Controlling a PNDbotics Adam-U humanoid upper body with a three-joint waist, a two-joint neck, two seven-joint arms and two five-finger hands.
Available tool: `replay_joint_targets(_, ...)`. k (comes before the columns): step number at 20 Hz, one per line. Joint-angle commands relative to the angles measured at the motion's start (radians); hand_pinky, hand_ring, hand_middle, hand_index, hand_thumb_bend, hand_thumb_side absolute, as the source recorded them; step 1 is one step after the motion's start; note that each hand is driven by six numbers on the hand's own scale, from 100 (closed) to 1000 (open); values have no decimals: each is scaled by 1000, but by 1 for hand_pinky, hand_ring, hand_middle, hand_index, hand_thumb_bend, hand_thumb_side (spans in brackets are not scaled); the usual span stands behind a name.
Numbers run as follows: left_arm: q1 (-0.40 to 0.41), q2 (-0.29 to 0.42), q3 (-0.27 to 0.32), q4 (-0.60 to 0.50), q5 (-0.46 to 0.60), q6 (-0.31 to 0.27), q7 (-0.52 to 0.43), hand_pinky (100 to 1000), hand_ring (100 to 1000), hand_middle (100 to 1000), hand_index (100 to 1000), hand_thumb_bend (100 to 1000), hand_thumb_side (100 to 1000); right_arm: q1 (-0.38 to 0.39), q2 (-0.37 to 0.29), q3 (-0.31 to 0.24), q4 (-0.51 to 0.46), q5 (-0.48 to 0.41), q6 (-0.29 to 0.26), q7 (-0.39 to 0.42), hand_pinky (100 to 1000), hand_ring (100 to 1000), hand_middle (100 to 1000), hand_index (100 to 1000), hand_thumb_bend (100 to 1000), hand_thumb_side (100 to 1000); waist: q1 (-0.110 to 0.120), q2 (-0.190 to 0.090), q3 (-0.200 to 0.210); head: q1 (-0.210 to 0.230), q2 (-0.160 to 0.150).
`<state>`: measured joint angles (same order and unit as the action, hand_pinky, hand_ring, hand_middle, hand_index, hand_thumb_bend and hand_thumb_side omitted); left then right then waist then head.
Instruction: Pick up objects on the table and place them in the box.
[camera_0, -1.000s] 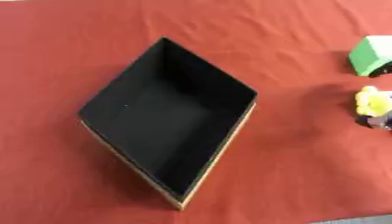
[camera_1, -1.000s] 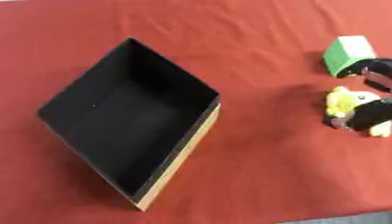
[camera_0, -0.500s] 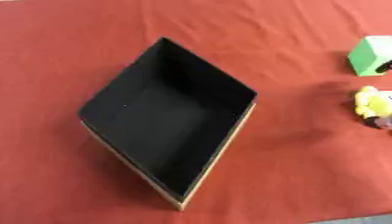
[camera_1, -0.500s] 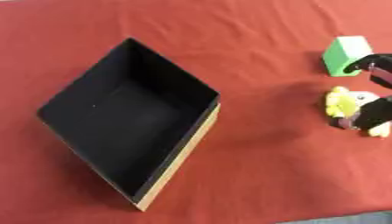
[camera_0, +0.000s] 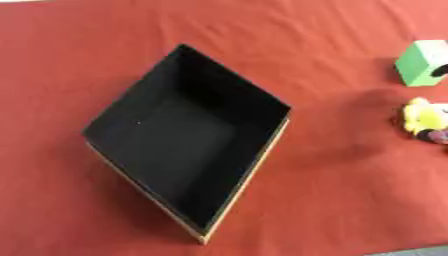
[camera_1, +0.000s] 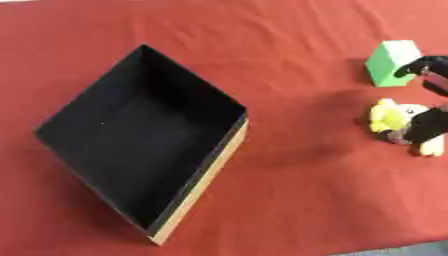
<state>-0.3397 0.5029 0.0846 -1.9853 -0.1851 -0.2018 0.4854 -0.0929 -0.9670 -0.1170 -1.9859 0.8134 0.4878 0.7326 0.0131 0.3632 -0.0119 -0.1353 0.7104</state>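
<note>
The yellow toy (camera_1: 387, 118) lies beside the green block (camera_1: 390, 62), well apart from the empty box (camera_1: 201, 180). The right hand (camera_1: 430, 122) meets the toy at the frame edge; its fingers are open and do not grasp it. Risk: an incomplete grasp may drop the toy short of the box.

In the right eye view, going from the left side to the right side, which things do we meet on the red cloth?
Black box → green block → yellow toy → right hand, dark, at the right edge over the toy.
</note>
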Motion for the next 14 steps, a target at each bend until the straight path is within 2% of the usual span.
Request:
replay_joint_targets(1,-5,31,14,-15,-5,2,3,521,834,693,799,100,483,-11,-46,-14,12,1,199,174,957,1000,936,946,600,299,1,-16,3,-9,-11)
replay_joint_targets(3,-4,31,15,-15,-6,3,5,521,835,693,799,100,482,-18,-46,-17,38,-4,205,174,956,1000,935,946,575,291,2,-16,6,-13,-10)
replay_joint_targets(14,-1,31,17,-15,-7,3,7,521,834,694,799,100,475,-42,-61,-18,151,-14,203,174,960,1000,939,943,625,277,13,-19,8,-16,-12)
